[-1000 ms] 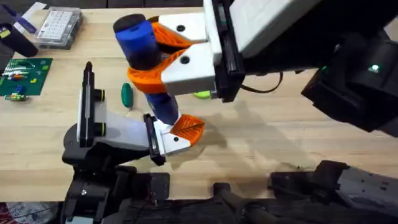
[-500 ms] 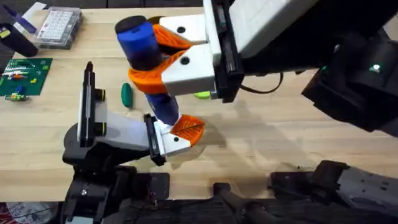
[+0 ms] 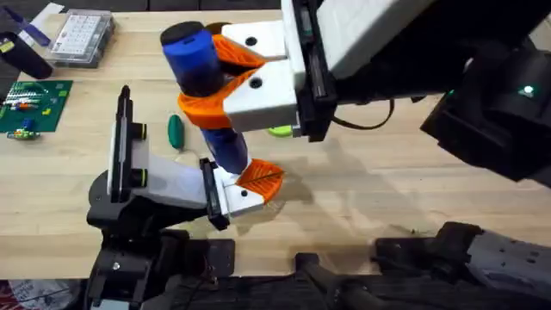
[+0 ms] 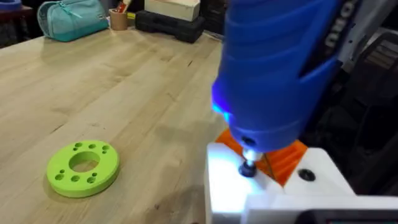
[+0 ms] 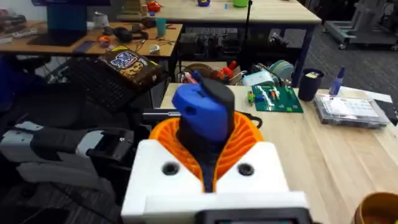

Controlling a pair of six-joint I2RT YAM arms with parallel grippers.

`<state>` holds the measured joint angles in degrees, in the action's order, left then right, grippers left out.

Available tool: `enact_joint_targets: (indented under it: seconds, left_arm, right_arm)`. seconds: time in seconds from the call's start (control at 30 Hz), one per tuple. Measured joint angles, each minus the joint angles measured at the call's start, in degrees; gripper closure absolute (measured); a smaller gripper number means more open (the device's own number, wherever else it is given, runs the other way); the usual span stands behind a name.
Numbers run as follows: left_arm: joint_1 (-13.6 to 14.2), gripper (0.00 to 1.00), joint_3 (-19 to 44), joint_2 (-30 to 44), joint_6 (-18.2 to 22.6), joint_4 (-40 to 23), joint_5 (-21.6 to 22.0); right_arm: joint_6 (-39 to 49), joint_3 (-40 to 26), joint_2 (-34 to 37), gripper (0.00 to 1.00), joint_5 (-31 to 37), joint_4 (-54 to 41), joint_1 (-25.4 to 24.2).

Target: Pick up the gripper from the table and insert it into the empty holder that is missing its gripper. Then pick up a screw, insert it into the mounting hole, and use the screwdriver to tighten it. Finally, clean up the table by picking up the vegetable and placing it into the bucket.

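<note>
My right gripper [image 3: 215,79] reaches across the table and is shut on the blue screwdriver [image 3: 196,65], orange pads on both sides of its body. The right wrist view shows the same grip [image 5: 205,149]. The screwdriver points down, its thin bit on a dark screw [image 4: 248,168] in the white gripper piece with an orange pad [image 3: 248,183]. That piece sits at the end of my left gripper [image 3: 225,194]. A blue glow lights the piece under the bit. The dark green vegetable [image 3: 176,131] lies on the table just left of the screwdriver. The bucket's orange rim [image 5: 377,208] shows nearby.
A lime-green ring with holes [image 4: 83,168] lies on the wood beyond the gripper piece. A green circuit board [image 3: 34,105], a clear parts box [image 3: 82,36] and a dark pen [image 3: 19,50] sit at the far left. The right arm's bulk covers the upper right.
</note>
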<state>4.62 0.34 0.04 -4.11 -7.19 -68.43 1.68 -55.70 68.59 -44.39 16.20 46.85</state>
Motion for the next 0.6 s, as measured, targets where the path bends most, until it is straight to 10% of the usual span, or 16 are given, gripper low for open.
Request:
enact_joint_targets:
  seconds: [0.6]
  left_arm:
    - [0.00, 0.985, 0.00, 0.01, -0.24, -0.14, -0.84]
  right_arm:
    - [0.99, -0.53, -0.50, 0.954, 0.22, -2.85, 0.00]
